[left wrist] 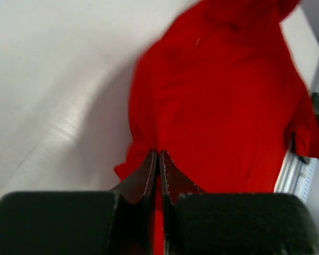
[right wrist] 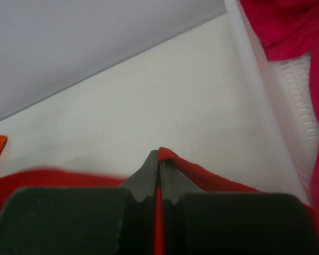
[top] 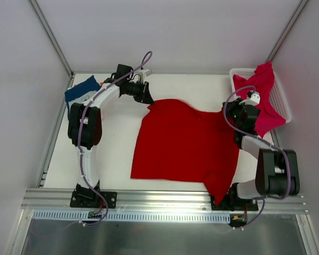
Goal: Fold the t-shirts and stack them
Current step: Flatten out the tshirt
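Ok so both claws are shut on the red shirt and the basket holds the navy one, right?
Not quite: the basket holds the pink shirt, as the top view shows. The navy shirt lies at the far left. Both the left claw and right claw are shut on the red shirt.

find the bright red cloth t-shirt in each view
Top external: bright red cloth t-shirt spread across the centre.
Left wrist: t-shirt fills upper right, edge pinched by left gripper.
Right wrist: t-shirt strip along the bottom, pinched by right gripper.
Shared landmark: white table.
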Robot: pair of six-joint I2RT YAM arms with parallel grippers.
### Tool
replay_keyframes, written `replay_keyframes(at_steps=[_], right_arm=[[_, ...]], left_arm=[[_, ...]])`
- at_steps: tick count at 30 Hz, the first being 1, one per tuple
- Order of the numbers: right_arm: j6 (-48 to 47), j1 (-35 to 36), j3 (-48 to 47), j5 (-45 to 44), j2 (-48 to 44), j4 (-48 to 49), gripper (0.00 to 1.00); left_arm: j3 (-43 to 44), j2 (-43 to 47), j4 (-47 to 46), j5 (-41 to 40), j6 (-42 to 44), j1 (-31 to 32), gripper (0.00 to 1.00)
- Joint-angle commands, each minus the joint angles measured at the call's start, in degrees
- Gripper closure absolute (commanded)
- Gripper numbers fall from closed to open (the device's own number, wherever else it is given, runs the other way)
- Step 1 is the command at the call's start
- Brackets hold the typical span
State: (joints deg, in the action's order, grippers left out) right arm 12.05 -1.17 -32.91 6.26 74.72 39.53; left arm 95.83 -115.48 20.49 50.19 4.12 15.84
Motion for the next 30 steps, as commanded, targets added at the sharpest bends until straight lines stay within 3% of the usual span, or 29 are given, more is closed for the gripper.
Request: replay_keyframes(at_steps=[1, 6, 10, 11, 15, 19, 24, 25, 26, 27, 30], right_arm=[[3.1, 0.6, -6.4, -0.7, 10.2, 21.2, 0.99], [6.7, 1.1, -13.8, 2.0, 25.7, 25.4, 0.98], [6.3, 3.4, -17.8, 2.3, 29.8, 25.9, 0.28], [6.1, 3.6, -19.1, 2.1, 30.0, 24.9, 0.01], [4.3, 5.1, -20.4, 2.1, 29.7, 23.8, 0.00], [3.8, 6.3, -18.4, 3.7, 26.3, 23.8, 0.00], [-0.9, 8.8, -10.6, 3.2, 14.6, 20.1, 0.01], [-1.9, 9.5, -9.8, 3.1, 12.5, 16.6, 0.01], [-4.3, 10.0, -9.4, 2.6, 8.2, 14.0, 0.01], [-5.5, 10.2, -8.7, 2.2, 6.1, 11.6, 0.01], [-8.6, 10.8, -7.9, 0.8, -1.8, 2.6, 0.01]], left_arm=[[8.0, -2.1, -3.0, -1.8, 0.4, -1.7, 1.00], [12.1, -9.4, -3.1, -4.5, 1.2, -4.8, 1.00], [12.9, -10.7, -3.1, -8.3, 3.3, -6.8, 1.00], [13.0, -11.0, -3.1, -9.3, 3.6, -7.0, 1.00], [13.0, -11.2, -3.2, -16.0, 4.9, -7.7, 1.00], [14.2, -11.9, -3.6, -28.7, 7.8, -7.8, 1.00], [19.4, -14.2, -4.0, -47.5, 8.3, -9.7, 1.00], [21.0, -15.0, -4.0, -49.9, 7.5, -10.2, 0.94], [23.2, -16.1, -3.7, -55.5, 6.7, -11.4, 0.38], [23.9, -16.2, -3.6, -57.5, 5.0, -12.0, 0.04], [26.1, -14.6, -3.6, -65.8, 2.7, -12.9, 0.01]])
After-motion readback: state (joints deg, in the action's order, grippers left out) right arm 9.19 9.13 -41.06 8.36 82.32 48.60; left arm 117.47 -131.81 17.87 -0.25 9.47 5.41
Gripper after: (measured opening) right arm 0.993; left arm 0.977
